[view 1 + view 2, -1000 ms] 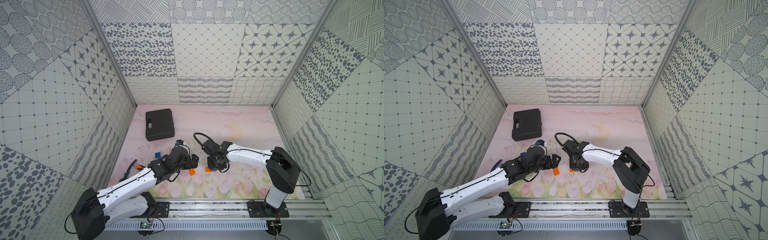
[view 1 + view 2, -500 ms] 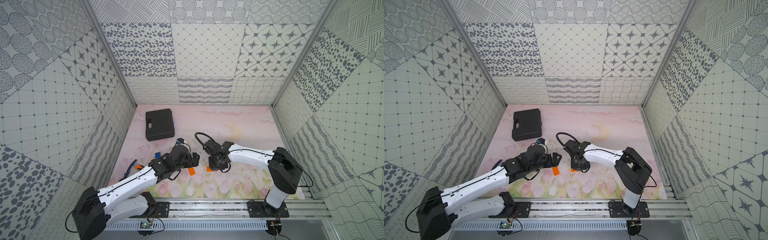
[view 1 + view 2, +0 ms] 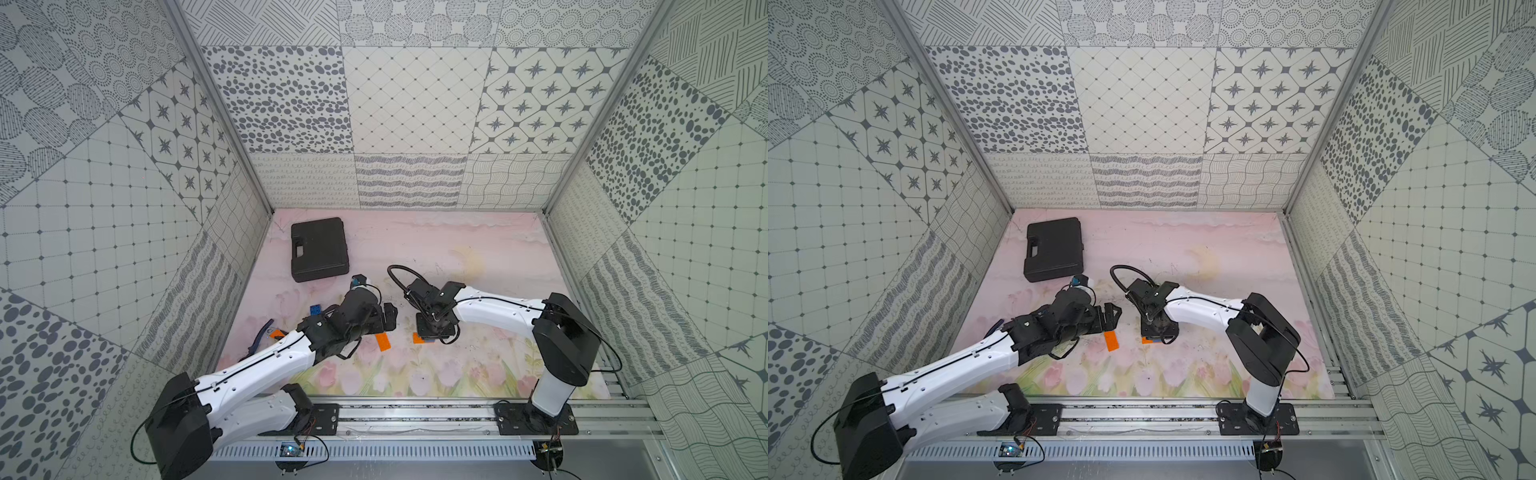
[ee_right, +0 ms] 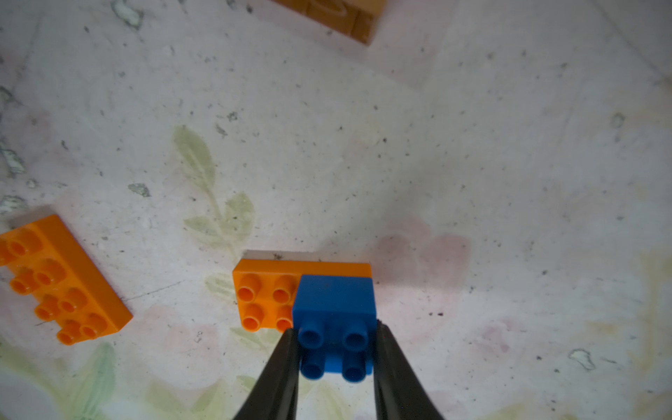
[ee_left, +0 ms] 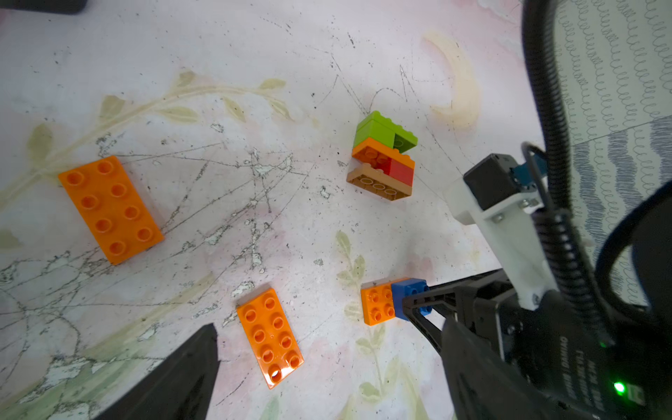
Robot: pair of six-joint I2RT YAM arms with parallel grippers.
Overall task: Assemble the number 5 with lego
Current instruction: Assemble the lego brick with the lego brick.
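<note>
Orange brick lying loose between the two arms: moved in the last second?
No. In a top view the orange brick lies at the same spot relative to the black case.

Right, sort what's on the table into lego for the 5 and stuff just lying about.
For the job:
- blue square brick pressed on a long orange brick
- near orange oblong
- far orange oblong
- green-orange-red-brown stack
- spare blue square

Lying about:
- black case
- hand tool beside the left arm

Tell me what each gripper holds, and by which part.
Right gripper clamps the blue square studded plastic brick by two opposite sides; left gripper, open, holds nothing.
</note>
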